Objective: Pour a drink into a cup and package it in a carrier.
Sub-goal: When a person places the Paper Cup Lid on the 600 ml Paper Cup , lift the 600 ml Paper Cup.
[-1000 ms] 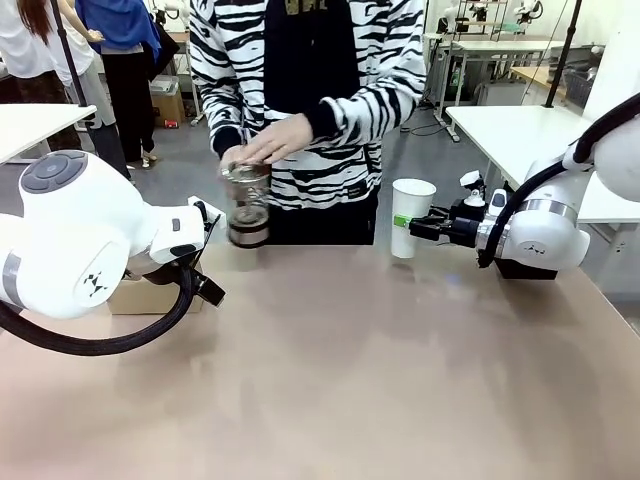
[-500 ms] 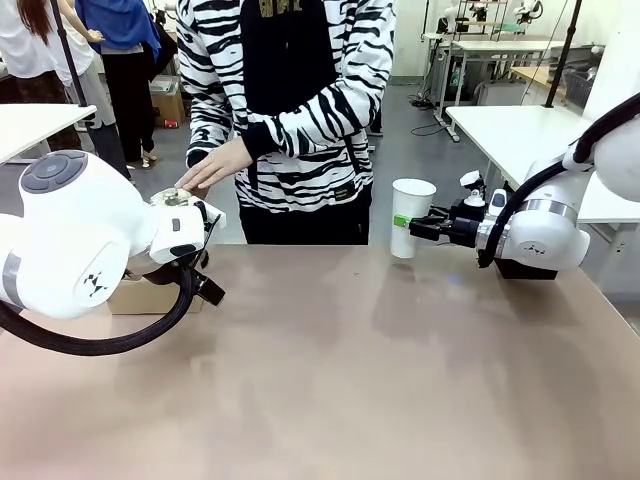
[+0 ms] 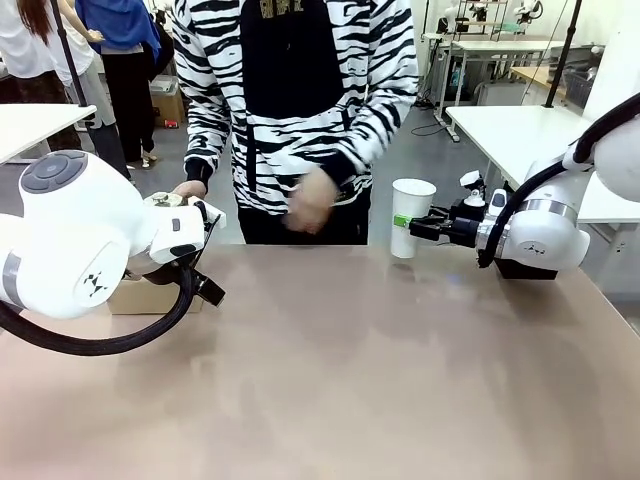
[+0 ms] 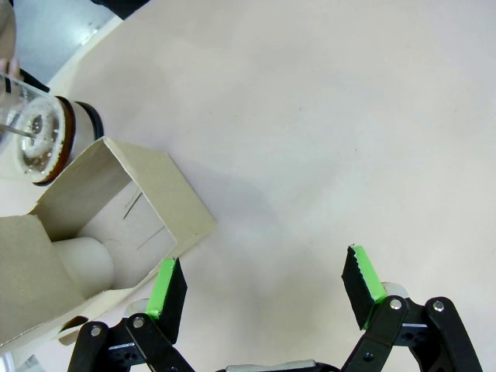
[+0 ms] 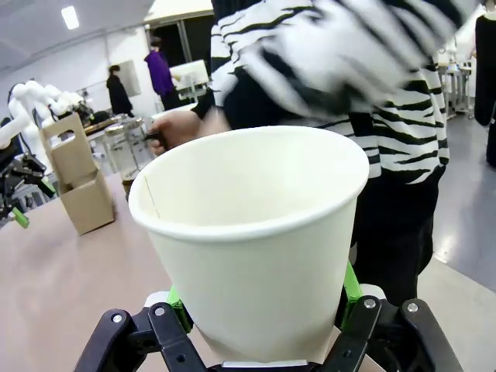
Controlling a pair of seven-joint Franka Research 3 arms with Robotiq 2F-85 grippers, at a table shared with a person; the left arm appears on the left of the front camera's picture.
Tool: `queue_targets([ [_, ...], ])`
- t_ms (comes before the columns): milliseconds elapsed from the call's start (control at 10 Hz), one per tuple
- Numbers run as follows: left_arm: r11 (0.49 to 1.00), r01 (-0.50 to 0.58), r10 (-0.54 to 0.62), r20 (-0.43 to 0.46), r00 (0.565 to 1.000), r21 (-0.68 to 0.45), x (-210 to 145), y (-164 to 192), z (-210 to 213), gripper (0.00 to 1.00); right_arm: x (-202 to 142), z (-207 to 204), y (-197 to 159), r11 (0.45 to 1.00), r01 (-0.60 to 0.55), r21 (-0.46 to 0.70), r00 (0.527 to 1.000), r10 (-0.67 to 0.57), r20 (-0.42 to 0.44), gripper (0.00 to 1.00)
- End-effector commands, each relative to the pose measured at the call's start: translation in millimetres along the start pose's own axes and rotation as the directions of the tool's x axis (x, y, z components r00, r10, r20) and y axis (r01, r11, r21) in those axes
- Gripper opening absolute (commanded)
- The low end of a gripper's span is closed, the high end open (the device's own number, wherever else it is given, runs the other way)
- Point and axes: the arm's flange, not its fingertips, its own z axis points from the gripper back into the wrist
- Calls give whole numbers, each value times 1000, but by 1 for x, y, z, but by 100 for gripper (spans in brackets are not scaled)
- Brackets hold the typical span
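My right gripper [image 3: 408,224] is shut on the middle of the white paper cup [image 3: 412,215], holding it upright and lidless at the table's far right; in the right wrist view the cup [image 5: 256,232] stands between the green pads [image 5: 350,283]. The brown cardboard carrier [image 4: 101,225] lies just left of my open left gripper [image 4: 266,287], which hovers over bare table. The clear jug [image 4: 43,139] stands beside the carrier, and the person's hand [image 5: 178,128] rests on the jug [image 5: 124,151]. I cannot make out the drink inside it.
A person in a black-and-white striped top [image 3: 300,100] stands at the far edge, one hand [image 3: 315,200] blurred before the body. The tan table [image 3: 380,370] spreads between my arms. My left arm's white body [image 3: 80,240] hides most of the carrier [image 3: 145,295].
The person carried the jug leftward from the far middle and set it down beside the carrier, then drew the other hand back to the body. Neither arm moved.
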Motion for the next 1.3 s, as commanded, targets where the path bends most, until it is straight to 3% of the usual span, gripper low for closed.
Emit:
queue_targets([
  [0, 1000, -3, 3, 2, 1000, -3, 0, 1, 0, 100, 2, -1, 0, 1000, 4, -5, 1000, -4, 13, 80],
  [1200, 1000, -3, 3, 2, 1000, -3, 0, 1, 0, 100, 2, -1, 0, 1000, 4, -5, 1000, -4, 13, 80],
])
